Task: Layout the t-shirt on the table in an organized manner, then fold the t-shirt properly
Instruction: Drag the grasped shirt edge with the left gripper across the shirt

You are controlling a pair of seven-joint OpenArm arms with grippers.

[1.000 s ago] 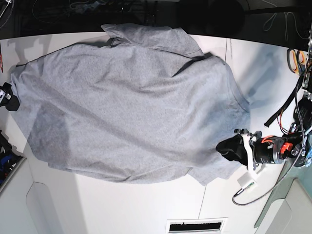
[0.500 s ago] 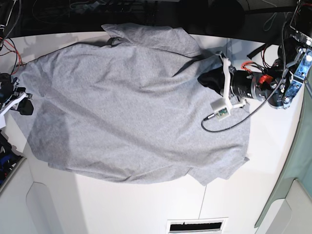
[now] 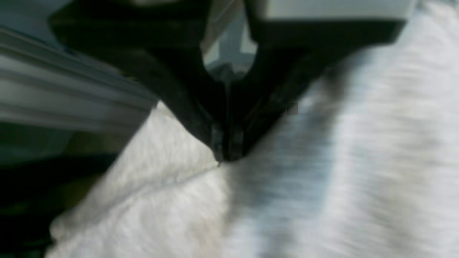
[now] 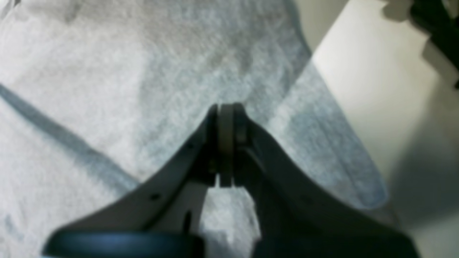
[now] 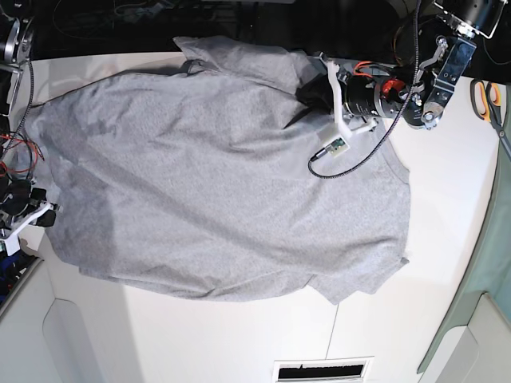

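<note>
The t-shirt (image 5: pixel 223 183) lies spread across the table (image 5: pixel 431 263), filling the centre of the base view. The left gripper (image 5: pixel 307 89) reaches in from the upper right, jaws pressed together on a fabric fold near the shirt's upper edge. The right gripper (image 5: pixel 41 214) sits at the left edge, jaws pressed together with no cloth visibly between them. Bare tabletop remains at lower right and bottom.

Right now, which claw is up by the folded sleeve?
The left claw, pinching the heather-grey cotton t-shirt beside that sleeve; the right claw is shut at the opposite edge.
</note>
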